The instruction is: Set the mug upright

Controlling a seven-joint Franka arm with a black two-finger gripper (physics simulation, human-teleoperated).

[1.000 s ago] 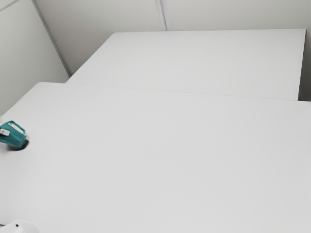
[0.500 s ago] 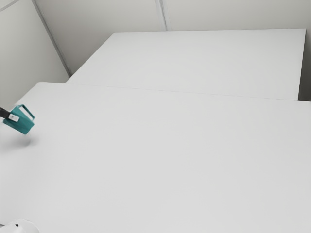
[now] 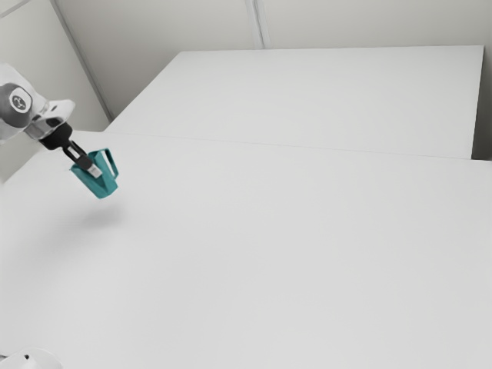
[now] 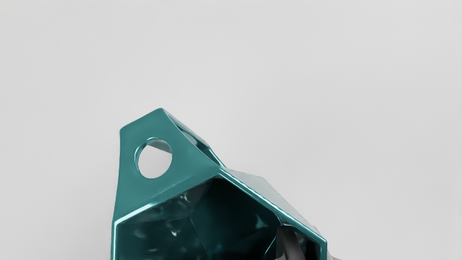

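Note:
The gripper (image 3: 93, 170) is at the exterior view's left, pointing down at a slant and shut on the wall of the teal mug (image 3: 103, 186). The mug hangs tilted in the air, its handle on the side toward the exterior view's right and its shadow on the table below. In the wrist view the faceted mug (image 4: 137, 195) shows its open mouth and a handle with a round hole. There the gripper (image 4: 311, 249) has one finger inside the mug and the other mostly hidden beyond its wall.
The white table (image 3: 269, 254) stretches under the mug, with another white table surface (image 3: 323, 100) behind it. A white rounded object (image 3: 34, 360) stands at the exterior view's lower left corner. Pale walls (image 3: 154, 31) rise behind.
My hand has lifted the mug off the table and carried it toward the exterior view's right. The mug stays tilted, and more of the arm has come into the exterior view.

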